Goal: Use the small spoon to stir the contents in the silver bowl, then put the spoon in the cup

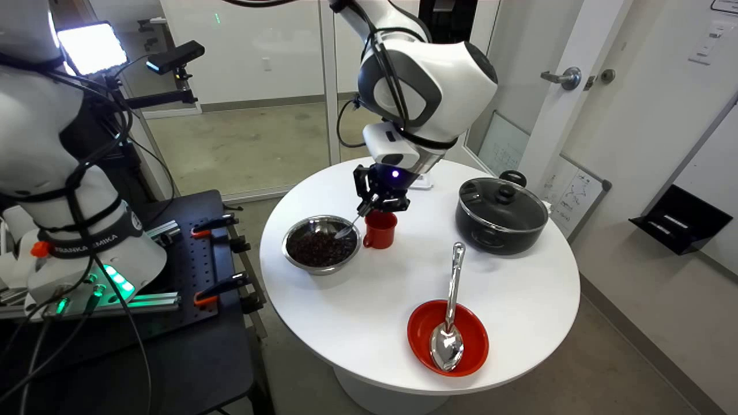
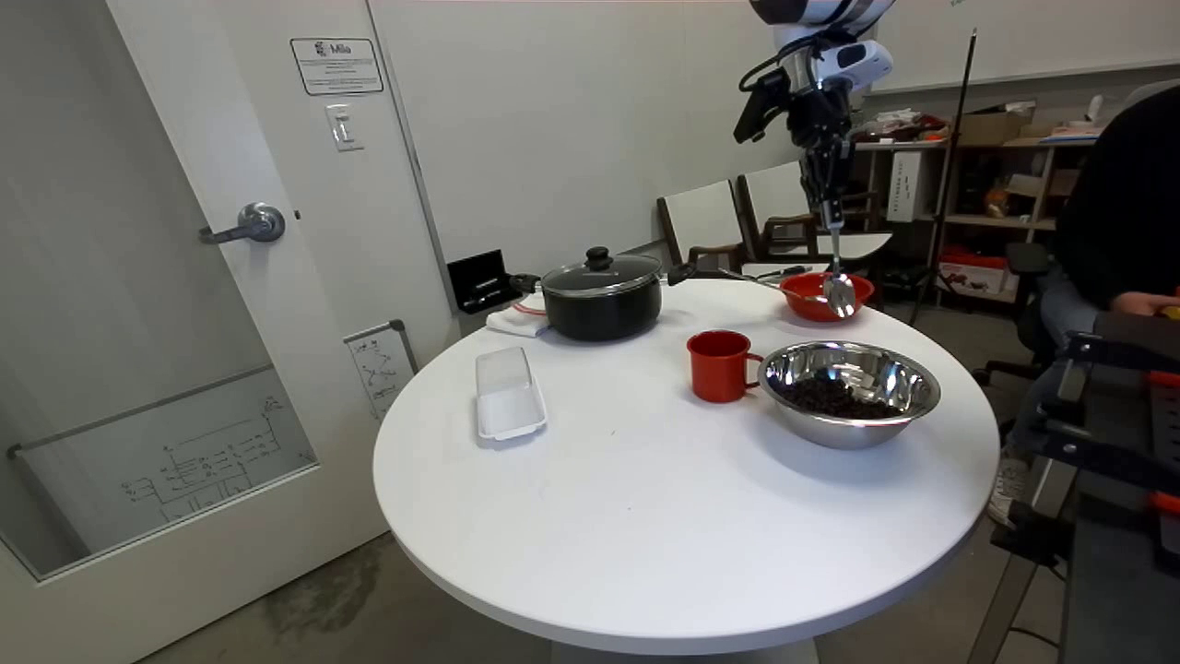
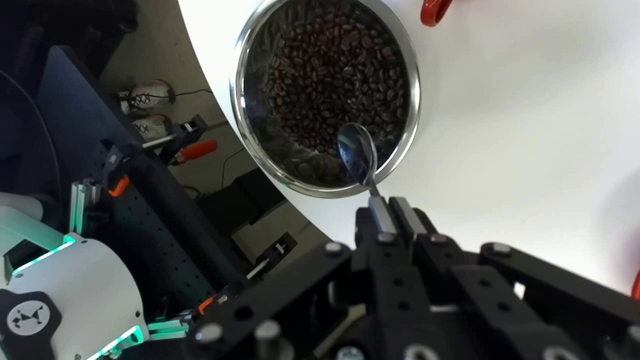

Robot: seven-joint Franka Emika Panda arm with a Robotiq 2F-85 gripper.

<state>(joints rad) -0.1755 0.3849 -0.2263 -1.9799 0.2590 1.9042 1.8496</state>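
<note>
My gripper (image 3: pixel 393 201) is shut on the handle of the small spoon (image 3: pixel 356 150), a shiny metal one whose head points down. In an exterior view the small spoon (image 2: pixel 839 293) hangs in the air, its tip higher than the rim of the silver bowl (image 2: pixel 843 432). Dark brown beans (image 3: pixel 330 85) fill the bottom of that bowl. The cup (image 2: pixel 719 367), red and upright, stands close beside the bowl with its handle toward it. From another side, the gripper (image 1: pixel 372 203) appears above and behind the cup (image 1: pixel 380 231). In the wrist view only the cup's handle (image 3: pixel 434 14) shows.
A red shallow dish (image 1: pixel 481 346) holds a long silver spoon (image 1: pixel 455 282). The black lidded pot (image 1: pixel 501 236) stands on the far side of the white round table (image 1: pixel 357 328). A white box with a clear lid (image 2: pixel 512 406) lies near the table edge.
</note>
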